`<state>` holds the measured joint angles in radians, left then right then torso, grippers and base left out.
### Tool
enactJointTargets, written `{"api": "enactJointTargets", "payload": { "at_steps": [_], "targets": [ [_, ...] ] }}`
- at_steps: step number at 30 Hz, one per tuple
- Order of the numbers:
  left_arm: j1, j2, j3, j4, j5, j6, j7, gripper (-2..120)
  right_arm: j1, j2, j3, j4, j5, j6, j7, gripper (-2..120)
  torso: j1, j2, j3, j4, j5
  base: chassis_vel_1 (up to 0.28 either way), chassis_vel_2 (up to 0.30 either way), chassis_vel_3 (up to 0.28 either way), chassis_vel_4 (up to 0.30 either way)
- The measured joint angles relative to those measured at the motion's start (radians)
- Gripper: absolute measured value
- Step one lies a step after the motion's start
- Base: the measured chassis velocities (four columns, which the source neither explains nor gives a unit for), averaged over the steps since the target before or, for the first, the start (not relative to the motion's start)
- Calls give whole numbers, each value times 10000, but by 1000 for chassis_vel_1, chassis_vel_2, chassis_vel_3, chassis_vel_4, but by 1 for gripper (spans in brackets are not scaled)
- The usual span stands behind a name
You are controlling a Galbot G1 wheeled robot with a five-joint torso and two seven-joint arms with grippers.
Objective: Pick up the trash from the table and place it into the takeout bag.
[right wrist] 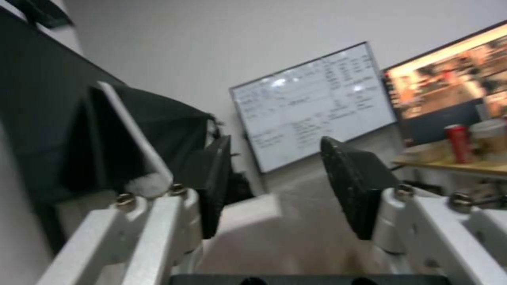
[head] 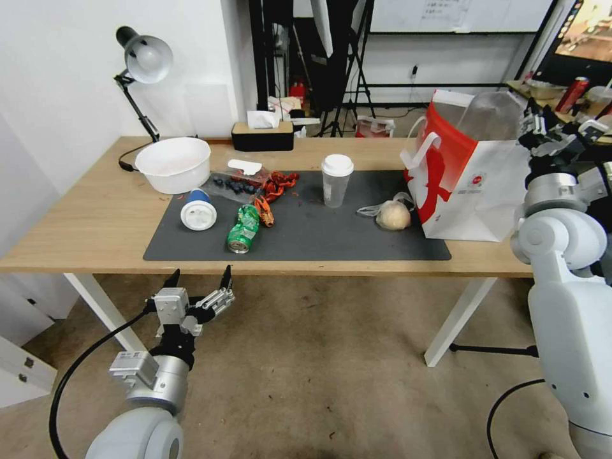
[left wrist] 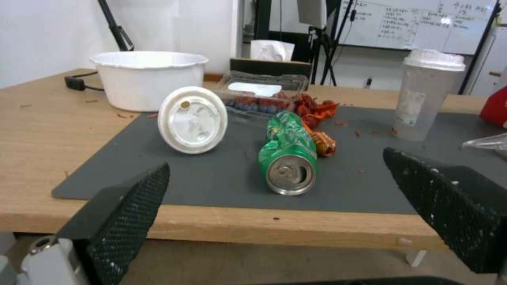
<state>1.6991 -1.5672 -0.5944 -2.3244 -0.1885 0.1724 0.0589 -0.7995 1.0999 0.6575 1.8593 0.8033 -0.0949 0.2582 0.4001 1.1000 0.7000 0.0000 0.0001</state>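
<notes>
While the left tool (head: 198, 278) waits spread below the worktop (head: 95, 217) edge facing the crushed green can (head: 243, 229), the right tool (head: 554, 131), apparently released, hovers at the takeout bag's (head: 472, 185) three o'clock.

On the table (head: 95, 223) lies one mat (head: 357, 239), holding two lidded cups, one blue (head: 198, 210) and one clear (head: 336, 180), one crushed can (head: 243, 229) and one bagged bun (head: 392, 215). There is one white bowl (head: 173, 164), one berry tray (head: 237, 182), one takeout bag (head: 468, 182), one tissue box (head: 262, 134) and one lamp (head: 141, 70). Two grippers show, left (head: 199, 278) and right (head: 553, 131).
</notes>
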Motion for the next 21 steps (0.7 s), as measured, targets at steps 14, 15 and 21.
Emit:
{"api": "enactJointTargets", "payload": {
  "at_steps": [14,15,21],
  "targets": [
    [-47,39,3,75,-4,-140,24,100,-3774,262,-692,3165,-858,-10,-1942,99,-1,1,-1,-2,1,0,0,0,0],
    [-62,39,10,87,-6,-149,25,100,-4101,331,-823,3237,-1354,28,-1917,100,-1,1,-1,-2,-1,0,0,0,0],
    [-64,60,15,172,-16,-246,28,100,-5402,697,-1261,3456,-3183,152,-1402,100,-1,1,-2,0,-3,0,0,0,0]
  ]
}}
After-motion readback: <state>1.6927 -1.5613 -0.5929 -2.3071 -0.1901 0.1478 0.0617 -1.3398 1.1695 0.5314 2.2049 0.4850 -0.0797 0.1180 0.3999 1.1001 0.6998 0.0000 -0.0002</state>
